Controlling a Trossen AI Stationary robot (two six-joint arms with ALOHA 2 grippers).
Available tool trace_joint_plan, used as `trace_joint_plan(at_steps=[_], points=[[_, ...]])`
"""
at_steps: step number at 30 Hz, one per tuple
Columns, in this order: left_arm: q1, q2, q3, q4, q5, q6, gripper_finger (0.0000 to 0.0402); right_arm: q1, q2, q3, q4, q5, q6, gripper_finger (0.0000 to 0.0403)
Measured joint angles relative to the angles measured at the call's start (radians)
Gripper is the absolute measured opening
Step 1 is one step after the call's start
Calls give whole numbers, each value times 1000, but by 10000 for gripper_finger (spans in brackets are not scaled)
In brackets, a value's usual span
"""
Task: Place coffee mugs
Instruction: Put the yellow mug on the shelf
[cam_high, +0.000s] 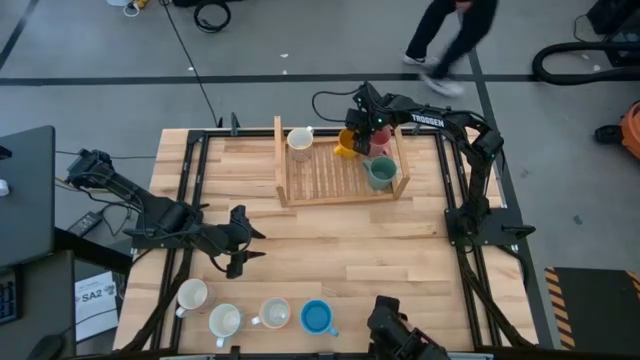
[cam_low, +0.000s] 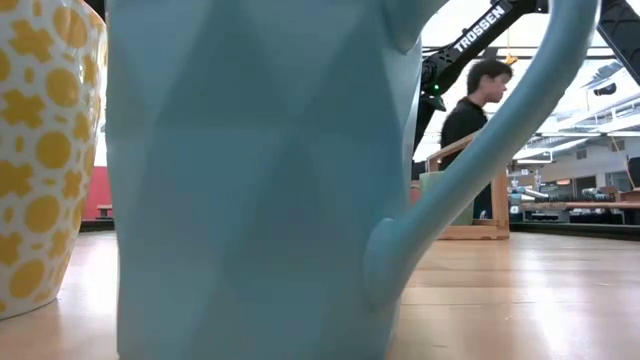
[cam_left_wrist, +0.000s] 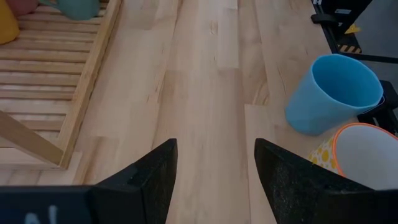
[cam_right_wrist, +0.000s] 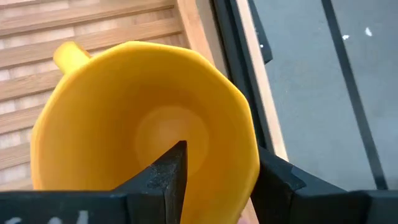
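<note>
My right gripper is part open around the rim of the orange mug, one finger inside the bowl and one outside, and the mug stands upright below me, mouth up, handle pointing away from my wrist. Under it lies the slatted wooden rack, the pink mug just beside. My left gripper waits wide and empty, well off, nearer the blue mug

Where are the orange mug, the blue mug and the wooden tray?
orange mug (cam_right_wrist: 124, 112): right wrist view, inner wall.
blue mug (cam_high: 316, 318): high view, inside of the cup.
wooden tray (cam_high: 330, 176): high view, bare slats.
</note>
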Motion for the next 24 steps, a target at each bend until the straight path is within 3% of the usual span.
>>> trace_joint_plan(at_steps=[5,24], points=[[0,0,0,0,0,0,222,0,0,0,5,49,0,156],[0,0,0,0,0,0,222,23,-127,0,4,58,24,156]])
